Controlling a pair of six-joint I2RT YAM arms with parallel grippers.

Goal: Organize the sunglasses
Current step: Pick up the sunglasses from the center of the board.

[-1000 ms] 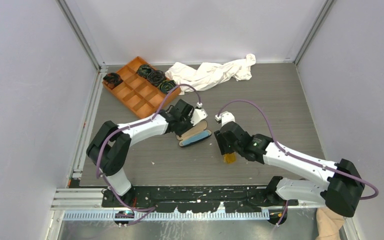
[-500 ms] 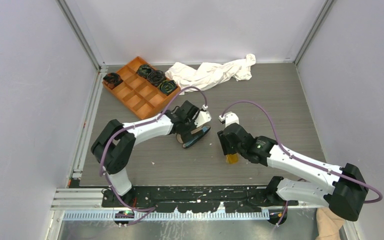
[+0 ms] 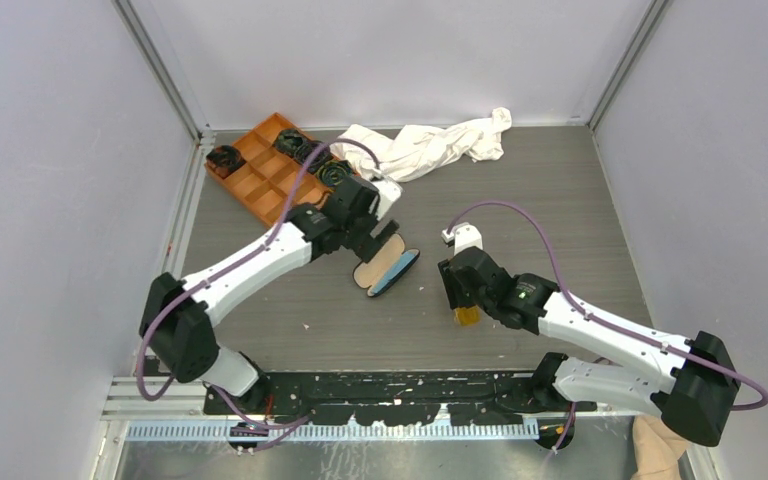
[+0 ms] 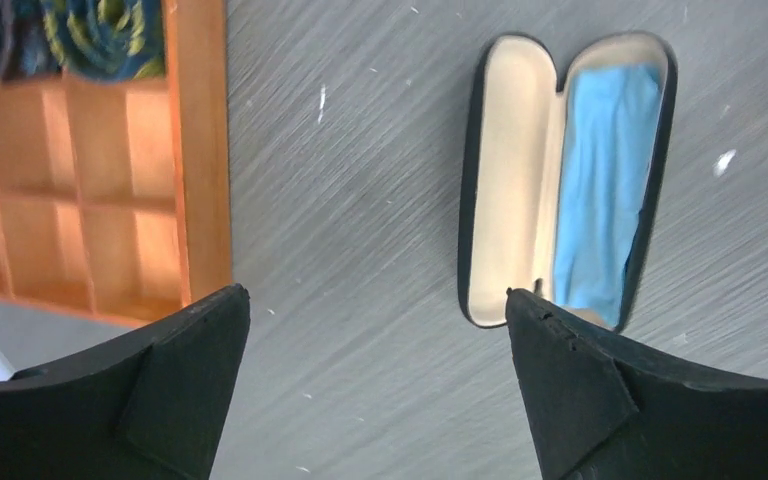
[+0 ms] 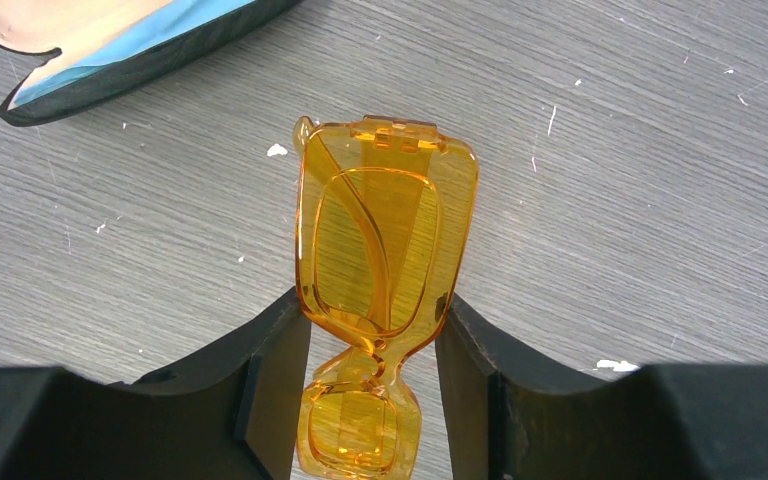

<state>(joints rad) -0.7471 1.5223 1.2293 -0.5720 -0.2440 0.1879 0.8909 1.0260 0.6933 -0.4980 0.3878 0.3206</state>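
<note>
Robot lab test cell, plain white walls [image 3: 50, 200], aluminium frame rails [image 3: 160, 68], grey table [image 3: 560, 190]

No writing, label, brand, number or sign can be read in any of the views.
</note>
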